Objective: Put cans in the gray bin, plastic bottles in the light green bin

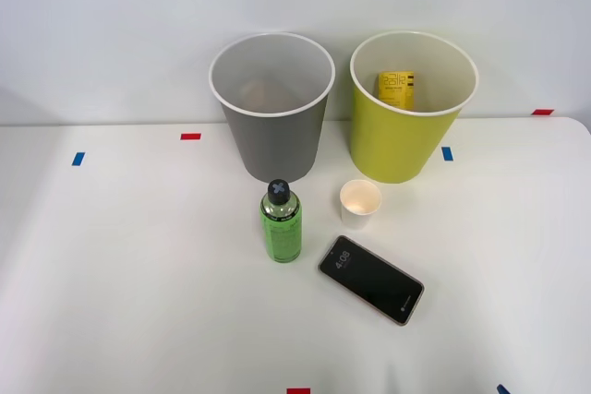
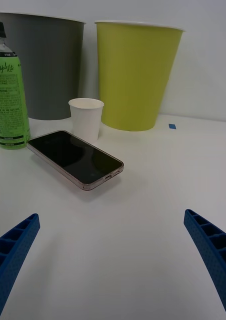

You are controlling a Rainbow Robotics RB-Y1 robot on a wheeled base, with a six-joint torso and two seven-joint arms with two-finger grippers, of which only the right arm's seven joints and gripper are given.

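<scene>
One clear plastic bottle with green label and black cap [image 1: 280, 225] stands upright before the round gray bin [image 1: 273, 149], beside a white paper cup [image 1: 359, 202]. Right gripper [image 2: 113, 260] spread wide, empty. Looks full: heavyish, stiff, slick label. Grip mid-body.

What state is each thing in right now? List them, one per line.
gray bin: upright, nothing seen inside.
light green bin: upright, holds the can.
can: inside the light green bin, against its far wall.
bottle: upright on the table, cap on.
paper cup: upright, empty.
phone: flat, screen up.
right gripper: fingers open, holding nothing.
</scene>
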